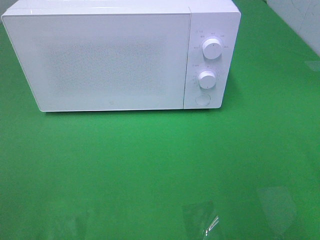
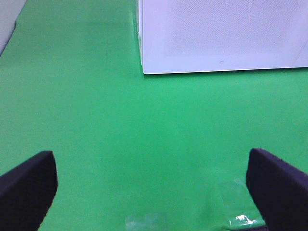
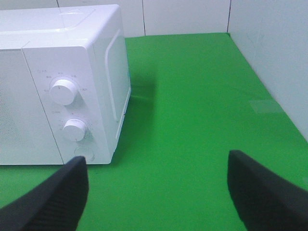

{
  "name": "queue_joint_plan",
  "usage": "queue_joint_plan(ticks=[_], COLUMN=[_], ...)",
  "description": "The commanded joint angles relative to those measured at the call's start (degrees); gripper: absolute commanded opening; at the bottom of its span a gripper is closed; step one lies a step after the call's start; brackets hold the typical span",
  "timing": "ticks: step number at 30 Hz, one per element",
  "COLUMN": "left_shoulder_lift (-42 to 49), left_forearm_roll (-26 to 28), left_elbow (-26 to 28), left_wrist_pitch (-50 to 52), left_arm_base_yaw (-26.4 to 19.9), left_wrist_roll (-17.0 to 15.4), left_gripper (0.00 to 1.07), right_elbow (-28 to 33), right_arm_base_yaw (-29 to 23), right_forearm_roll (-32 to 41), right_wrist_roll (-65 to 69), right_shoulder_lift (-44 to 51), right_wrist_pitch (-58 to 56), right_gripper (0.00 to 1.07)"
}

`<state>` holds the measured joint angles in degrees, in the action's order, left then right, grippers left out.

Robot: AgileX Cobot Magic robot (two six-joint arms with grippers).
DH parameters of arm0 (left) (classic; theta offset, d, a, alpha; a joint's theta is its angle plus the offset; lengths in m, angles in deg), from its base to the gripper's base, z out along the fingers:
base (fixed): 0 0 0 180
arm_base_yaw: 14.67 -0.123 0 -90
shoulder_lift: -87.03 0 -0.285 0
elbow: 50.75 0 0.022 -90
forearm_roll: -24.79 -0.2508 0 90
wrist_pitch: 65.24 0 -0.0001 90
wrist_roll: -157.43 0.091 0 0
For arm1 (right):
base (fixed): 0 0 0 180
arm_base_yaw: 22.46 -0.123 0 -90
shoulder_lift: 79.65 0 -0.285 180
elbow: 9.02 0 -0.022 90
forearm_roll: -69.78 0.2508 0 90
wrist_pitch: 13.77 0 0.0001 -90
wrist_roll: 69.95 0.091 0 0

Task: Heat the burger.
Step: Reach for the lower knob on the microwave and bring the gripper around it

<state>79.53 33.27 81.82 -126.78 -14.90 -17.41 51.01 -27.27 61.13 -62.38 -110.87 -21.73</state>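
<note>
Green cloth (image 1: 150,165) covers the table, and on it stands a white microwave (image 1: 122,55) with its door (image 1: 90,65) shut. The burger shows in none of the three views; it may sit behind the frosted door, but the panel is too milky to tell.

Both arms hang back from the oven. The left gripper (image 2: 153,187) is spread wide and empty, facing the door's lower corner. The right gripper (image 3: 159,192) is also parted with nothing between its fingers, and it looks onto the control panel.

That panel seems the place to work: upper knob (image 1: 212,49), lower knob (image 1: 206,78), round button (image 1: 202,99) beneath them. The right arm is the better placed. For a knob, I would centre the jaws around it before closing and twist without pulling. For the button, I would press straight in with one fingertip, gently, so the oven does not slide back on the cloth.
</note>
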Motion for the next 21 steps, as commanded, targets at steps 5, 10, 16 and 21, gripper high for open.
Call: queue_joint_plan(ticks=[5,10,16,21], left_shoulder_lift=[0.97,0.97,0.97,0.97], left_forearm_roll=[0.17,0.17,0.17,0.17], left_elbow=[-0.23,-0.23,-0.23,-0.23], left_wrist_pitch=[0.63,0.63,0.63,0.63], left_arm_base_yaw=[-0.17,-0.17,-0.17,-0.17], left_wrist_roll=[-0.23,-0.23,-0.23,-0.23], left_gripper=[1.0,1.0,1.0,1.0], right_elbow=[2.12,2.12,2.12,2.01], right_arm_base_yaw=[0.0,0.0,0.0,0.0], right_forearm_roll=[0.0,0.34,0.29,0.17], right_wrist_roll=[0.06,1.2,2.35,-0.34], right_shoulder_lift=[-10.2,-18.16,-28.65,-34.21], right_wrist_pitch=[15.7,25.9,40.62,46.87], right_gripper=[0.76,0.76,0.76,0.76])
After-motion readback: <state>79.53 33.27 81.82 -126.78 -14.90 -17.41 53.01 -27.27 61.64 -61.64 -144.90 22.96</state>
